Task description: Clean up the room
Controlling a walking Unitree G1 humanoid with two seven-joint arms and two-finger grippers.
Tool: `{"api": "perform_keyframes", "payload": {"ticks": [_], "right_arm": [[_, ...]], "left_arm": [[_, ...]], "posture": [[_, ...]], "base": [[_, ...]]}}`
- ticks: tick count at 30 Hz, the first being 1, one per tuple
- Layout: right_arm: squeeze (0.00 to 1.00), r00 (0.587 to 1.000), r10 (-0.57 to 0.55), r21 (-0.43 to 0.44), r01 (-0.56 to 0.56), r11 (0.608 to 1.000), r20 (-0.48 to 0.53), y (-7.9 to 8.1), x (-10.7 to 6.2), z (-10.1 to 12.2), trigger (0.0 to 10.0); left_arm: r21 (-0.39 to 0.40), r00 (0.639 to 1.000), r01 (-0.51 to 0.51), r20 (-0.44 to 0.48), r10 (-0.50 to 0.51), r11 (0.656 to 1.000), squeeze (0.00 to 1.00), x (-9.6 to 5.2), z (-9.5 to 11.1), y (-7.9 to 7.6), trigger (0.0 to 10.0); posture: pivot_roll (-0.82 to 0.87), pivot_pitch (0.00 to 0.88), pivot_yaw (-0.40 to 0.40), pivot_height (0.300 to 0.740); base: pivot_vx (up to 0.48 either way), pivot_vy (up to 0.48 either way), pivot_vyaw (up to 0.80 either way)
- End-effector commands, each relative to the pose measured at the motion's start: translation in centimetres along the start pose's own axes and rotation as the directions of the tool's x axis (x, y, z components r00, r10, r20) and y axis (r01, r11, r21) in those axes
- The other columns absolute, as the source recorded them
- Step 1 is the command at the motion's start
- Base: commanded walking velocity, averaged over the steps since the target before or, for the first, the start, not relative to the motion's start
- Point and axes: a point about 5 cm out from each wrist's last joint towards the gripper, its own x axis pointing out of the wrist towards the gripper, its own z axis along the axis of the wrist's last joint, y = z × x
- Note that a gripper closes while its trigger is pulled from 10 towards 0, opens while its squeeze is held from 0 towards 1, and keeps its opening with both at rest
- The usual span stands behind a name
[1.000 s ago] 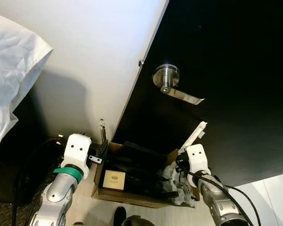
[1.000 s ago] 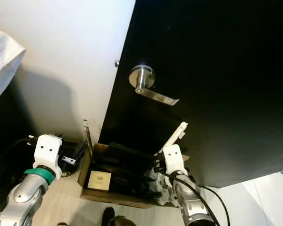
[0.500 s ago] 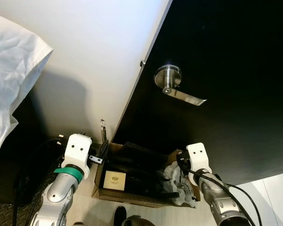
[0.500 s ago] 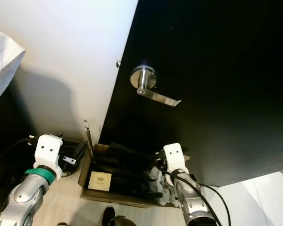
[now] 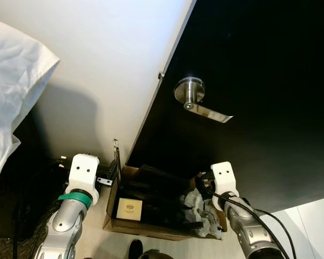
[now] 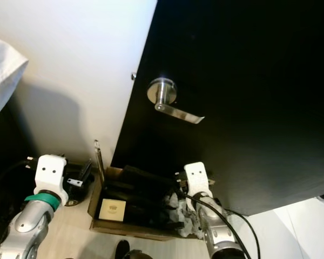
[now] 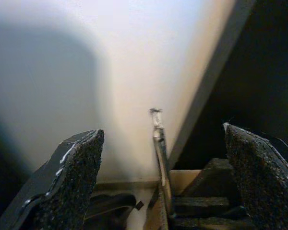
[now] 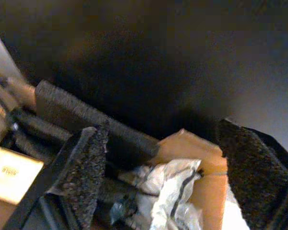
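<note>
A: What do you have in front of you, from the left side?

B: On your far left you see white bedding (image 5: 11, 81) hanging at the edge, then a pale wall. Low down, your left gripper (image 7: 158, 182) is raised beside the cardboard box (image 5: 151, 229), with its fingers (image 7: 69, 177) spread wide and nothing between them. Between these fingers, in the left wrist view, you look at a thin metal upright piece (image 7: 159, 143) that stands at the box's left edge, near the wall.

A: And the box itself?

B: It sits on the floor, against the foot of the black door (image 5: 259, 81) with the lever handle (image 5: 197, 100). Inside it you see dark foam pieces (image 8: 86, 124), a small cream-coloured card (image 5: 129, 208) on the left, and crumpled clear plastic wrap (image 8: 175, 191) on the right.

A: Where is the right gripper?

B: Your right gripper (image 8: 168, 177) hangs just above the right end of the box, over the plastic wrap. Its fingers (image 8: 86, 163) are also spread and they hold nothing.

A: How will these things handle?

B: I judge that the wrap is very light, soft and a little slippery. You should pinch a thick bunched fold, not a single thin layer, or it can slide out. The foam looks light and it will squeeze, so you can close firmly on its middle. The box looks light but open and floppy at the flaps. Take it by a side wall, low down, not by a flap. The metal piece is stiff and narrow, so you must center it well.
</note>
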Motion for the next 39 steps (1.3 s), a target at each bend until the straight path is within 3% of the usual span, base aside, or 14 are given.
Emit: {"api": "perform_keyframes", "payload": {"ticks": [1, 4, 5, 8, 9, 12, 13, 27, 39], "right_arm": [[1.0, 0.999, -0.036, 0.022, 0.036, 0.999, 0.001, -0.3, -0.3, -0.4, 10.0], [1.0, 0.999, -0.042, 0.02, 0.041, 0.999, 0.014, 0.2, -0.3, -0.4, 10.0], [0.0, 0.996, -0.094, 0.0, 0.094, 0.996, -0.006, 0.0, -0.2, -0.6, 10.0], [0.0, 0.993, -0.121, 0.017, 0.122, 0.992, -0.009, -0.1, -0.3, -0.8, 10.0], [1.0, 0.993, -0.117, 0.058, 0.117, 0.991, -0.005, 0.0, -0.5, -0.9, 10.0], [1.0, 0.991, -0.132, 0.068, 0.132, 0.989, -0.007, 0.2, -0.8, -1.3, 10.0], [0.0, 0.99, -0.14, 0.06, 0.141, 0.988, -0.015, 0.4, -0.8, -1.6, 10.0], [0.0, 0.984, -0.174, 0.091, 0.169, 0.981, 0.04, 2.1, -0.9, -1.3, 10.0], [0.0, 0.982, -0.178, 0.121, 0.169, 0.978, 0.064, 3.1, 0.0, -0.4, 10.0]], "left_arm": [[-0.005, 1.0, 0.005, -0.027, -0.005, 1.0, 0.0, -0.2, -1.0, -0.5, 10.0], [-0.003, 0.999, 0.004, -0.039, -0.005, 1.0, 0.0, -0.4, -1.5, -0.2, 10.0], [0.008, 0.998, 0.023, -0.057, -0.023, 1.0, 0.0, -0.7, -2.0, -0.4, 10.0], [0.014, 0.997, 0.03, -0.066, -0.029, 0.999, 0.0, -0.8, -2.3, -0.4, 10.0], [0.014, 0.998, 0.027, -0.065, -0.026, 1.0, 0.0, -0.7, -2.4, -0.3, 10.0], [0.013, 0.998, 0.024, -0.063, -0.023, 1.0, 0.0, -0.4, -2.5, 0.1, 10.0], [0.014, 0.998, 0.022, -0.059, -0.021, 1.0, 0.0, -0.2, -2.5, 0.3, 10.0], [-0.02, 0.999, 0.003, -0.042, -0.004, 1.0, 0.0, 1.5, -2.6, 1.1, 10.0], [-0.031, 1.0, 0.01, -0.02, -0.01, 0.999, 0.0, 2.7, -2.3, 1.5, 10.0]], "posture": [[0.11, 0.025, -0.138, 0.74], [0.11, 0.008, -0.121, 0.74], [0.11, 0.0, -0.098, 0.74], [0.11, 0.0, -0.083, 0.74], [0.12, 0.0, -0.069, 0.74], [0.12, 0.0, -0.055, 0.74], [0.11, 0.0, -0.046, 0.74], [0.1, 0.0, -0.012, 0.74], [0.11, 0.0, -0.012, 0.74]], "base": [[0.0, 0.0, 0.0], [0.0, 0.0, 0.0], [0.0, 0.0, 0.0], [0.0, 0.0, 0.0], [0.0, 0.0, 0.0], [0.0, 0.0, 0.0], [0.0, 0.0, 0.0], [0.0, 0.0, 0.0], [0.0, 0.0, 0.0]]}}
